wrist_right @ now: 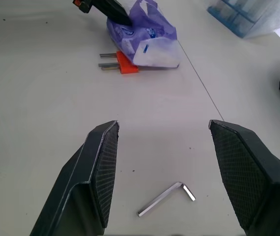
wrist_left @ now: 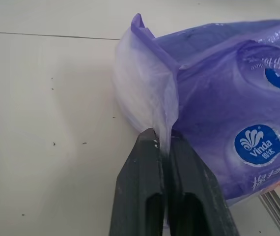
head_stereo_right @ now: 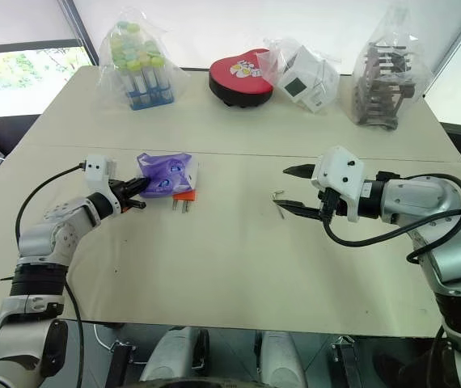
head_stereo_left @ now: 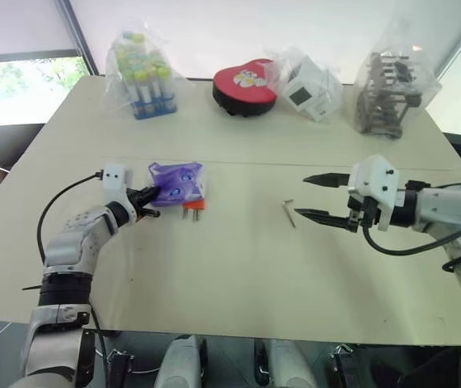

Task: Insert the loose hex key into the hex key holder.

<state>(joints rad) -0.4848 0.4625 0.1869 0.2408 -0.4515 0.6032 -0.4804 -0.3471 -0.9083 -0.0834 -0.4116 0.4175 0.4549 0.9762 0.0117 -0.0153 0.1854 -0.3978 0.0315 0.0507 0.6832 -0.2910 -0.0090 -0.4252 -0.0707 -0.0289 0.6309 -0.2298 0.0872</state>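
Observation:
The loose hex key (head_stereo_left: 289, 212) lies flat on the table, just below and between the tips of my open right gripper (head_stereo_left: 300, 196); the right wrist view shows the hex key (wrist_right: 165, 198) under the gap, untouched. The orange-red hex key holder (head_stereo_left: 193, 206) lies left of centre, its metal prongs sticking out toward the table's front edge. A purple plastic bag (head_stereo_left: 176, 181) covers part of it. My left gripper (head_stereo_left: 151, 196) is shut on the bag's near edge (wrist_left: 162, 118), the film pinched between its black fingers (wrist_left: 140, 187).
Along the table's far side stand a bagged rack of tubes (head_stereo_left: 141, 73), a red heart-shaped tin (head_stereo_left: 245, 85), a bagged white box (head_stereo_left: 311, 89) and a bagged dark rack (head_stereo_left: 388, 89). Bare tabletop (head_stereo_left: 238, 267) lies between the arms and toward the front edge.

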